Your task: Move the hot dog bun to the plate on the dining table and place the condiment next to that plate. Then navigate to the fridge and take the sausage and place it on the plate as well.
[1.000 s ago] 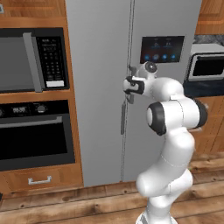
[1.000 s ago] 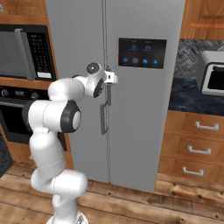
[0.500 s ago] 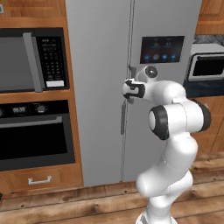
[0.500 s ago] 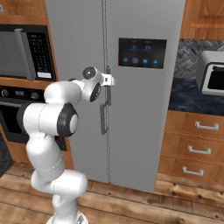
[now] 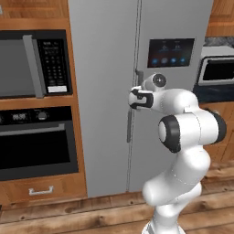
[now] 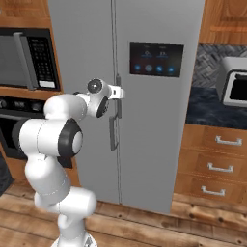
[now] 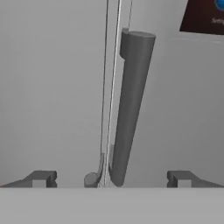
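Gripper [image 7: 109, 178] eases back and down from fridge [image 5: 100, 55] handle [image 7: 129, 105], jaws wide apart around it; door shut, sausage fetch pending.

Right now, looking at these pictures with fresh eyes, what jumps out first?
A big white robot arm holds its open gripper near the dark vertical handle of a tall grey fridge, whose doors are shut. A dark touch panel sits on the fridge's right door, and a black microwave and oven stand to its left.

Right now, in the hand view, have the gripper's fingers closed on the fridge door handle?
No. The gripper is open, its fingertips spread wide on either side of the handle of the shut fridge, not touching it.
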### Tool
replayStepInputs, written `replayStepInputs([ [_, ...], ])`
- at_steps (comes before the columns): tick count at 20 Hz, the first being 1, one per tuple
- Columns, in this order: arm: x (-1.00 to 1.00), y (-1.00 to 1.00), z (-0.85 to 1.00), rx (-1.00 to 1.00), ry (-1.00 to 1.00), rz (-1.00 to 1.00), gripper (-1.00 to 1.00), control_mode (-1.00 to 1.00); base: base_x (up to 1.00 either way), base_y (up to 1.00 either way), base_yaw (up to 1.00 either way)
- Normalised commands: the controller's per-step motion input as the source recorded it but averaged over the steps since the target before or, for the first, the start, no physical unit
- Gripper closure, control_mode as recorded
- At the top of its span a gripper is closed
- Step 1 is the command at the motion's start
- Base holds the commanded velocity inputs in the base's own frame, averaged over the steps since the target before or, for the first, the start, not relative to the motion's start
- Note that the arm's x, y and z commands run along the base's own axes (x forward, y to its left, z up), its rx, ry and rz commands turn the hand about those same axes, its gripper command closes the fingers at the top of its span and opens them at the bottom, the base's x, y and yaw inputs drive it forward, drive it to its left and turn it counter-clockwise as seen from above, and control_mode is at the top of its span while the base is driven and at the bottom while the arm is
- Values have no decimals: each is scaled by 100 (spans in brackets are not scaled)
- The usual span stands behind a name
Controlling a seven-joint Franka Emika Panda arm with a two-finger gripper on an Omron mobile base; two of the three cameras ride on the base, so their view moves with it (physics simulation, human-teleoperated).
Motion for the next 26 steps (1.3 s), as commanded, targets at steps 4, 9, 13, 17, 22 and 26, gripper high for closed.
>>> replayStepInputs([
  [4,0,0,0,0,0,0,-100,100,58,-3,0],
  [9,0,0,0,0,0,0,-100,100,33,-5,0],
  [13,0,0,0,0,0,0,-100,100,36,-6,0],
  [17,0,0,0,0,0,0,-100,100,37,-6,0],
  [22,4,-1,0,0,0,0,-100,-100,28,-3,0],
  [26,20,-7,0,0,1,0,-100,-100,0,0,0],
])
